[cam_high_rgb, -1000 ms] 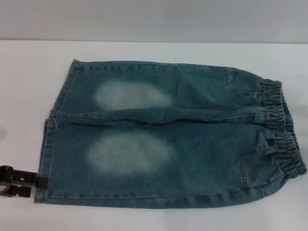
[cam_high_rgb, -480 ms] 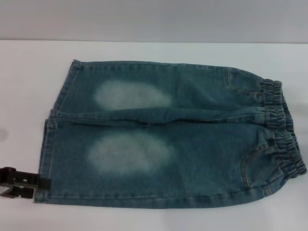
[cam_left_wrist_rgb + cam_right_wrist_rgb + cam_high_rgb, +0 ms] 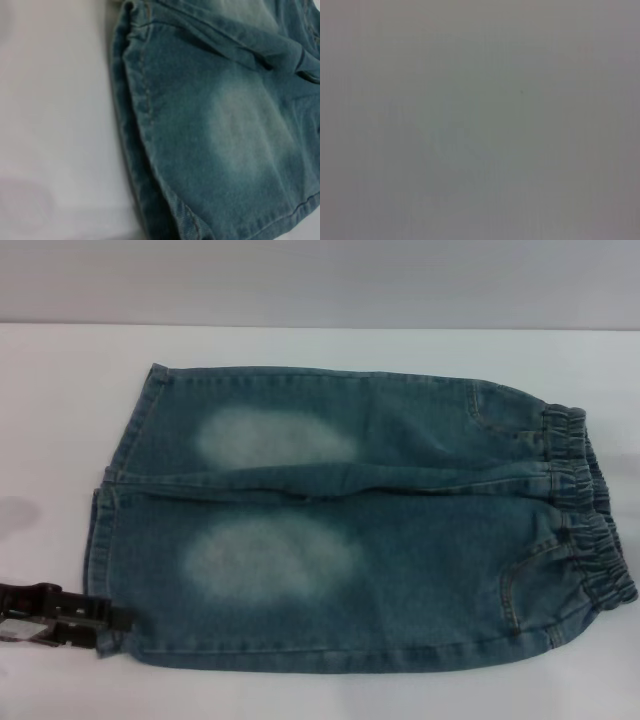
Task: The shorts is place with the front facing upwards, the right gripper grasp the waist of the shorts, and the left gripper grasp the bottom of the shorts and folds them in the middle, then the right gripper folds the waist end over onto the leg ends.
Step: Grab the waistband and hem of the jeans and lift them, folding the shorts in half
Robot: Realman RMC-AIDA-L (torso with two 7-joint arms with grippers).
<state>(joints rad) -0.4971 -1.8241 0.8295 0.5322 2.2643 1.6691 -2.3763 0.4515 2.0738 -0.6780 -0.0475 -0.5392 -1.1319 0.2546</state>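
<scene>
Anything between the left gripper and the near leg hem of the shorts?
Nothing. In the head view the left gripper already meets the near corner of the leg hem of the shorts; no gap shows.

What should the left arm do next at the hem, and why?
Probably close and lift. The left end effector sits at the near corner of the hem, with its tips on the cloth edge, and the shorts lie flat and unfolded on the table. The right end effector is not in view, so the waist looks ungrasped.
</scene>
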